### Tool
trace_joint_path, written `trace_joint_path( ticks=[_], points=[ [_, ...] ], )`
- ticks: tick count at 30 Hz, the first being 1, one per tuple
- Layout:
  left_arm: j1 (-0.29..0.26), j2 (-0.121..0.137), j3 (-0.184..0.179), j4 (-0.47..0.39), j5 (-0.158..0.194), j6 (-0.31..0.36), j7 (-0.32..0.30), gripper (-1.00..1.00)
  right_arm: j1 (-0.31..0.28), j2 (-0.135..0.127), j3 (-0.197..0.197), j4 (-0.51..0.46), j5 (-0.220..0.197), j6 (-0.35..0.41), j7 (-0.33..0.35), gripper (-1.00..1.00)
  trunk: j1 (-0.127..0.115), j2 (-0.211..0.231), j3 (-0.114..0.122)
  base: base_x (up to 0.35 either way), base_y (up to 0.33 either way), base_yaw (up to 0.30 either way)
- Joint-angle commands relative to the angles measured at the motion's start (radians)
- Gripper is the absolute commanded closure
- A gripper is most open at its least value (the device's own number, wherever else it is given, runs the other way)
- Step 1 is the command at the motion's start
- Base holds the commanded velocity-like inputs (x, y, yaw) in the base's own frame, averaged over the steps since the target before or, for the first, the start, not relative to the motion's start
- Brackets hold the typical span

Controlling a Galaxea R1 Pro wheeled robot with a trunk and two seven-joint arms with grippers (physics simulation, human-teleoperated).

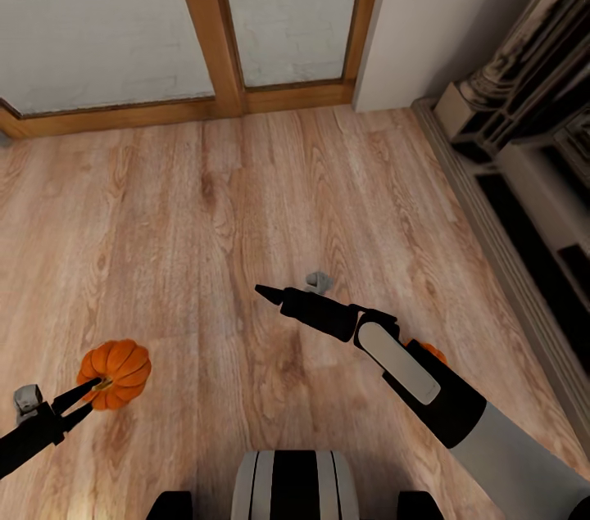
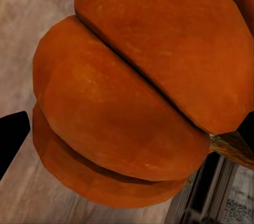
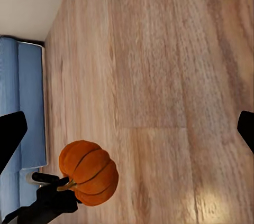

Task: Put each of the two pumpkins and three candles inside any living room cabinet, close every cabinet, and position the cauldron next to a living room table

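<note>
I see a floor [image 1: 246,201] of light-brown wood-grain planks running the length of the room. Its far edge meets a wooden door frame [image 1: 205,20] with pale panels and a white wall [image 1: 459,4]. Along its right side runs a grey stepped ledge [image 1: 508,258] at the base of a fireplace surround [image 1: 533,94]. In the right wrist view I see the same planks [image 3: 159,76] bordered by a blue upholstered piece [image 3: 24,108]. I cannot tell whether the orange pumpkin [image 1: 115,373] rests on the boards.

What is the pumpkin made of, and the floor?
The pumpkin looks like a real gourd: matte orange ribbed skin and a dry brown stem, though it is only a render. The floor looks like light wooden planks with grain lines and a faint sheen.
</note>
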Motion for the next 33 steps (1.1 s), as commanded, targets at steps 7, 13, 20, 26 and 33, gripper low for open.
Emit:
trace_joint_path(
  ticks=[7,13,20,26,33],
  points=[
    [0.0,0.0,0.001,-0.003,0.002,0.034,0.0,1.0,-0.001,-0.001,0.002,-0.001,-0.009,0.0,-0.006,-1.0,-0.003,0.001,0.023,0.0,0.0,0.0],
    [0.0,0.001,0.0,-0.031,0.0,0.036,-0.027,1.0,-0.001,-0.001,0.001,0.0,-0.006,0.001,-0.007,-1.0,-0.003,0.001,0.023,-0.001,0.0,0.0],
    [0.0,0.0,-0.002,-0.044,-0.007,0.037,-0.042,1.0,-0.001,-0.001,0.001,0.002,-0.006,0.001,-0.004,-1.0,-0.003,0.001,0.023,-0.243,0.0,0.0],
    [0.0,-0.001,-0.003,-0.046,-0.009,0.037,-0.043,1.0,0.0,-0.001,0.001,0.002,-0.005,0.0,-0.003,-1.0,-0.003,0.001,0.023,-0.339,-0.008,0.0],
    [0.0,-0.009,-0.013,-0.111,-0.012,0.038,-0.04,1.0,-0.001,-0.001,0.0,0.007,-0.005,0.0,-0.001,-1.0,-0.003,0.001,0.023,-0.214,-0.091,0.0]
  ],
)
